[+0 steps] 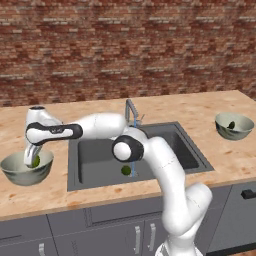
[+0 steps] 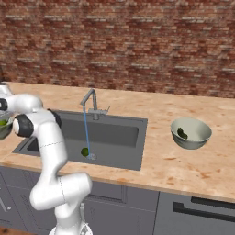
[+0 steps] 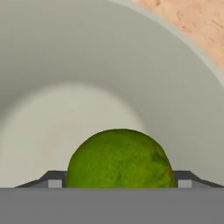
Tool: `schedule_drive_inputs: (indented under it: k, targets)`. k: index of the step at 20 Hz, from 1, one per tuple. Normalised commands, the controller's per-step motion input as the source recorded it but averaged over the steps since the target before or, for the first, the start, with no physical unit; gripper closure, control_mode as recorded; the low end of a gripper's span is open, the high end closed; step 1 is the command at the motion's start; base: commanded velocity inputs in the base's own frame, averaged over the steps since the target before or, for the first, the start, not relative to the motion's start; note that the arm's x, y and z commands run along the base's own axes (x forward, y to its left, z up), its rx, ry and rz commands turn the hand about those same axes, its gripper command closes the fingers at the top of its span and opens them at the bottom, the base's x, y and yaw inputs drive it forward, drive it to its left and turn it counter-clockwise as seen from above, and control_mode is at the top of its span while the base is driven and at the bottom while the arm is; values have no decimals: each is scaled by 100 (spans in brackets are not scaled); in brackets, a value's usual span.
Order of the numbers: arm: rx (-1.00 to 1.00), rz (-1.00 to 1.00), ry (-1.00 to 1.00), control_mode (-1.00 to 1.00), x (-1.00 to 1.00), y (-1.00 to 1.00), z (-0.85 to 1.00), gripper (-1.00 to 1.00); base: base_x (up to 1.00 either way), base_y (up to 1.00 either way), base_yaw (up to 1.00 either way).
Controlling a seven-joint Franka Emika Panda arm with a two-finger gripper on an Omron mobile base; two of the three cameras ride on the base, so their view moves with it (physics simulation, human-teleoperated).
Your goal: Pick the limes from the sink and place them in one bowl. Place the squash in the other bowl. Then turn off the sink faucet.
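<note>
My gripper (image 1: 34, 161) hangs down inside the left bowl (image 1: 15, 174), shut on a lime (image 1: 37, 161). In the hand view this lime (image 3: 119, 159) fills the gap between the fingertips (image 3: 54, 182), with the bowl's pale wall (image 3: 175, 87) behind it. A second lime (image 1: 126, 170) lies on the floor of the sink (image 1: 95, 160), beside the drain. The squash (image 1: 231, 125) lies in the right bowl (image 1: 245, 131). From the faucet (image 1: 131, 111) a thin stream of water (image 2: 86, 133) runs into the basin.
The sink (image 2: 114, 133) is set in a wooden counter (image 2: 183, 170) backed by a brick wall. The right bowl (image 2: 198, 138) holds the squash (image 2: 182, 133). My arm's elbow (image 1: 127, 149) hangs over the basin's front. Cabinet doors run below the counter edge.
</note>
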Motion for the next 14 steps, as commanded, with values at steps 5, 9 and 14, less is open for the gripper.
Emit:
schedule_drive_inputs:
  k: [5,9,14]
  targets:
    - [0,0,2,-100,0,0,-14,-100,0,0,0]
    - [0,0,-13,-100,-43,0,22,-100,0,0,0]
    - [2,0,-28,-100,-71,-14,32,-100,0,0,0]
